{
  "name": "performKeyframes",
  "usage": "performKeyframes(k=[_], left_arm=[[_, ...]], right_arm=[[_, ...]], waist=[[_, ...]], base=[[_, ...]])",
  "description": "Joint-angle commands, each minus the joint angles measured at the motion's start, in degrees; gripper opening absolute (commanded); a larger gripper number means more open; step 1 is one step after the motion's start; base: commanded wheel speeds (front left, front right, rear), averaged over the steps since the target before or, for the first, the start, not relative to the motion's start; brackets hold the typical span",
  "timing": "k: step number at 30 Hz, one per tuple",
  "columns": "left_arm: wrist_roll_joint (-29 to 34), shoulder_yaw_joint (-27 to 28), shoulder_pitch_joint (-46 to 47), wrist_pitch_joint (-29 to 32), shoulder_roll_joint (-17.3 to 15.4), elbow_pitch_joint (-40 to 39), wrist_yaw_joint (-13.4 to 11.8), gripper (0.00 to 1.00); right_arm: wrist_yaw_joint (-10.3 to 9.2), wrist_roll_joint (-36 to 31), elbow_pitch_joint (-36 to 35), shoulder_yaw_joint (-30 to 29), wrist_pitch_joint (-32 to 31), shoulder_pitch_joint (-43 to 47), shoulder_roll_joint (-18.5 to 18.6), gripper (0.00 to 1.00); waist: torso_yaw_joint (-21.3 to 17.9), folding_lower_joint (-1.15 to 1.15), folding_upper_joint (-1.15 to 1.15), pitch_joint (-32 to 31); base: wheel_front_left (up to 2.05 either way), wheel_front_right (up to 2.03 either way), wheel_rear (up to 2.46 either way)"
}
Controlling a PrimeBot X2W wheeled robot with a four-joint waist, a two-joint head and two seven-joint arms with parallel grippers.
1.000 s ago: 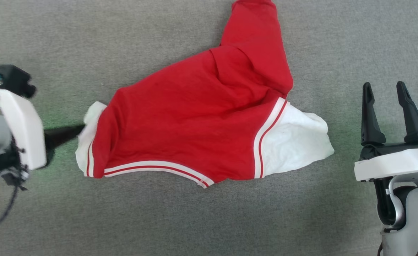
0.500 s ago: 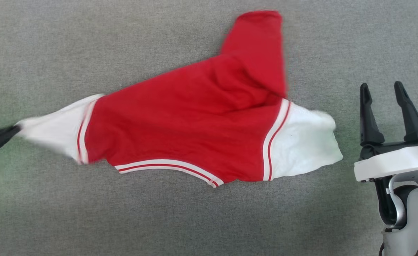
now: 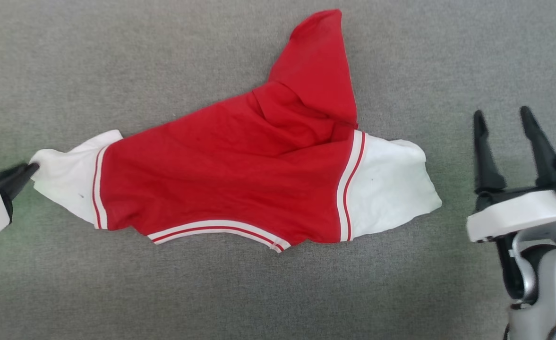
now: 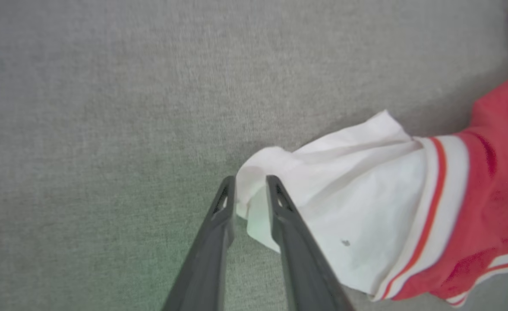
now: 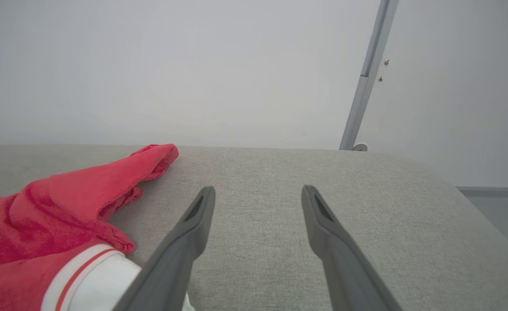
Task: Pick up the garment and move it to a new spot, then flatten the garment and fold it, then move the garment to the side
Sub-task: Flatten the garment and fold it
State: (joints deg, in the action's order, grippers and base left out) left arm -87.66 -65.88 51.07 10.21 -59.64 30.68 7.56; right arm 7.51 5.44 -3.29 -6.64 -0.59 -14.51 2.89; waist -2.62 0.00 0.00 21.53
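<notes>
Left sleeve [image 3: 65,182] now pulled out straight (it was bunched a second ago). Left gripper [image 4: 249,179] jaws just parted, sleeve tip loose between them. Right gripper [image 3: 502,112] released, idle. Garment [image 3: 221,174] lies mid-worktop [image 3: 117,61], body still rumpled, so I judge flattening unfinished.

Head camera overhead, facing down, left wrist close above, right wrist low toward wall [image 5: 193,65], garment [image 3: 221,179] shared.
</notes>
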Motion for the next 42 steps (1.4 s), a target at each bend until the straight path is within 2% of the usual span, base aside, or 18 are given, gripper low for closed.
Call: performKeyframes(k=[1, 6, 9, 12, 14, 17, 18, 21, 25, 28, 32, 35, 42], left_arm=[[0.46, 0.72, -0.95, -1.94, -0.03, -0.33, -0.15, 1.00], [1.23, 1.80, -4.63, -12.79, -0.01, -2.26, -0.15, 1.00], [4.67, 1.09, -7.84, -21.76, 0.89, -1.74, -0.15, 1.00], [7.60, 2.95, -10.55, -25.22, 3.51, 0.44, -0.15, 1.00], [10.62, 9.06, -11.87, -25.42, 6.22, 1.36, -0.14, 1.00], [18.27, 21.44, -18.32, -25.42, 11.01, 1.95, -0.15, 1.00], [18.27, 21.44, -18.32, -25.42, 11.01, 1.95, -0.15, 1.00], [27.54, 35.10, -24.59, -25.46, 15.99, -0.54, -0.17, 1.00], [39.07, 51.23, -34.35, -25.45, 23.86, -6.82, -0.16, 1.00], [45.81, 59.03, -39.91, -25.46, 29.72, -12.52, -0.16, 1.00], [51.30, 63.26, -43.98, -25.46, 34.91, -17.44, -0.15, 1.00], [52.66, 64.74, -45.23, -25.47, 36.95, -19.32, -0.15, 1.00], [52.45, 65.65, -44.07, -25.47, 37.52, -21.39, -0.15, 1.00]], right_arm=[[-0.04, -0.54, -0.16, 0.75, -0.57, 0.54, 0.00, 1.00], [-0.04, -3.47, -0.08, 6.07, -4.13, 0.18, 0.00, 1.00], [-0.04, -6.59, 0.09, 10.83, -8.43, 0.27, 0.07, 1.00], [-0.08, -7.18, -0.27, 16.51, -15.03, 1.08, 4.32, 1.00], [-0.07, -4.97, -1.65, 21.04, -20.28, 1.49, 8.60, 1.00], [-0.08, 0.10, -5.10, 25.80, -29.29, 2.26, 15.99, 1.00], [-0.08, 0.10, -5.10, 25.80, -29.29, 2.26, 15.99, 1.00], [-0.07, 6.12, -9.05, 28.13, -37.61, 3.02, 22.53, 1.00], [-0.08, 11.72, -12.34, 27.42, -45.17, 3.15, 28.66, 1.00], [-0.07, 14.13, -11.99, 26.45, -47.57, 3.42, 31.00, 1.00], [-0.08, 15.13, -10.37, 26.16, -48.61, 4.33, 32.71, 1.00], [-0.08, 14.77, -9.77, 27.33, -49.00, 3.82, 33.45, 1.00], [-0.09, 10.98, -5.59, 29.91, -46.68, 0.64, 31.34, 1.00]], waist=[[0.42, 0.00, 0.00, -0.85], [1.52, 0.00, 0.00, -3.25], [2.75, 0.00, 0.00, -4.51], [4.28, 0.00, 0.00, -5.45], [5.48, 0.00, 0.00, -5.82], [7.01, 0.00, 0.00, -5.94], [7.01, 0.00, 0.00, -5.94], [8.19, 0.00, 0.00, -5.71], [9.61, 0.00, 0.00, -4.74], [10.58, 0.00, 0.00, -3.84], [11.81, 0.00, 0.00, -2.59], [12.45, 0.00, 0.00, -1.17], [13.11, 0.00, 0.00, 1.42]], base=[[0.00, 0.00, 0.00], [0.00, 0.00, 0.00], [0.00, 0.00, 0.00], [0.00, 0.00, 0.00], [0.00, 0.00, 0.00], [0.00, 0.00, 0.00], [0.00, 0.00, 0.00], [0.00, 0.00, 0.00], [0.00, 0.00, 0.00], [0.00, 0.00, 0.00], [0.00, 0.00, 0.00], [0.00, 0.00, 0.00], [0.00, 0.00, 0.00]])
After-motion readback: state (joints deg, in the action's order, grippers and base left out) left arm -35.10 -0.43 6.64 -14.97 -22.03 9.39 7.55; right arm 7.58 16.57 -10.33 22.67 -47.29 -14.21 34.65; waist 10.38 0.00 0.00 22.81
